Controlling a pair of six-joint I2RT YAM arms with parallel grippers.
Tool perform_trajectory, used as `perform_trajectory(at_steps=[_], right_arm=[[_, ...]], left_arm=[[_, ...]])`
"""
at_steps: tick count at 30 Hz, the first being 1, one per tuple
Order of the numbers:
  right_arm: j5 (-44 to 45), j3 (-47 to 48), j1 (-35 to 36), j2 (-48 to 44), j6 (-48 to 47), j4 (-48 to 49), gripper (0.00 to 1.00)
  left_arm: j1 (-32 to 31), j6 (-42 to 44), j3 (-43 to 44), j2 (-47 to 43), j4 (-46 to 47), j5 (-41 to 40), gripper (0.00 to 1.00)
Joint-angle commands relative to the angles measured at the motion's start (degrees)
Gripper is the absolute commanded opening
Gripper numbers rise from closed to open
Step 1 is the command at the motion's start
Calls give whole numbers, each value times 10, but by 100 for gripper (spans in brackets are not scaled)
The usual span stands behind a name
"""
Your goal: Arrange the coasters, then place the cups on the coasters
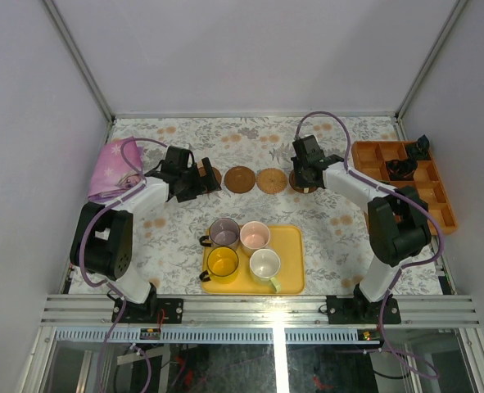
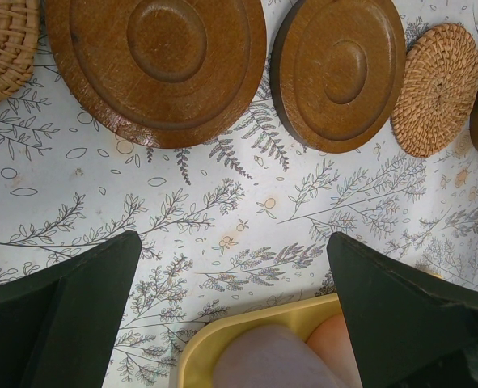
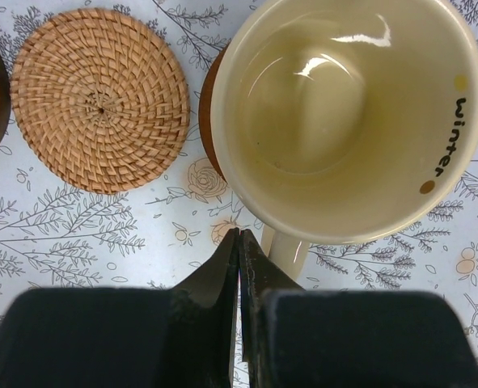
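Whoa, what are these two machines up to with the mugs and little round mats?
A table-setting job, well under way. One glossy cream mug sits on a round brown wooden coaster, with the right tool shut beside its handle. The left tool hangs open above the floral tablecloth near the other coasters. Four more mugs wait on the flat yellow tray.

A yellow tray lies near the tabletop's near edge. An orange compartment box sits along the right edge and a pink cloth at the left.

High view from behind looking down, wrist views close, facing downward, both sharing woven coaster
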Motion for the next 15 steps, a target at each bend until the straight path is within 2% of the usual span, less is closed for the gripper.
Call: perform_trajectory(at_steps=[1,15], right_arm=[[9,-5,4,-13,6,8,0],[14,-10,4,-15,8,3,0]], left_arm=[[-1,14,10,5,25,-2,100],[-2,12,7,6,27,-3,100]])
